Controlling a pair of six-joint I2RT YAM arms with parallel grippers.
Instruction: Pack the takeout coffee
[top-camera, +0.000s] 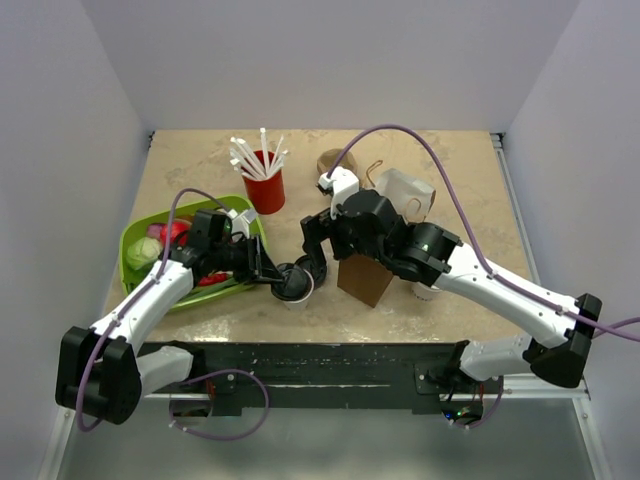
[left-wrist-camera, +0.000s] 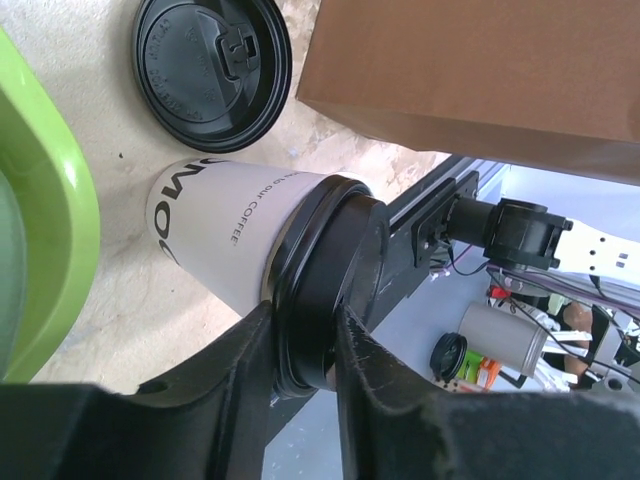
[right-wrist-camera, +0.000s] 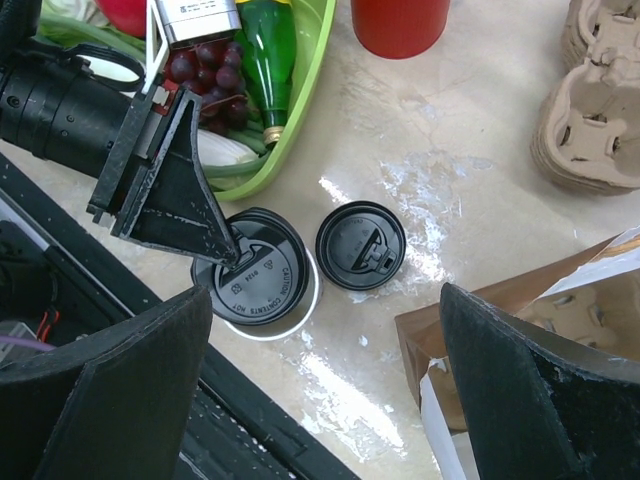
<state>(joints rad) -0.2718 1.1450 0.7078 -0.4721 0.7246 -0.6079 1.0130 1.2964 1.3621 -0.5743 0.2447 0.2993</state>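
Right claw hangs wide open and empty over the desk. At 9 o'clock of the brown paper bag, the left claw pinches the takeout coffee by its black lid rim, reaching in from the cup's 9 o'clock near the desk's front edge. The cup is probably light, its thin paper wall dents easily and the lid could pop off, so the white body looks the safer hold. A loose black lid lies at the cup's 3 o'clock.

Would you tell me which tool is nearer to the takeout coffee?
Left. The left tool pinches the lid rim of the takeout coffee; the right tool hangs open above, apart from it.
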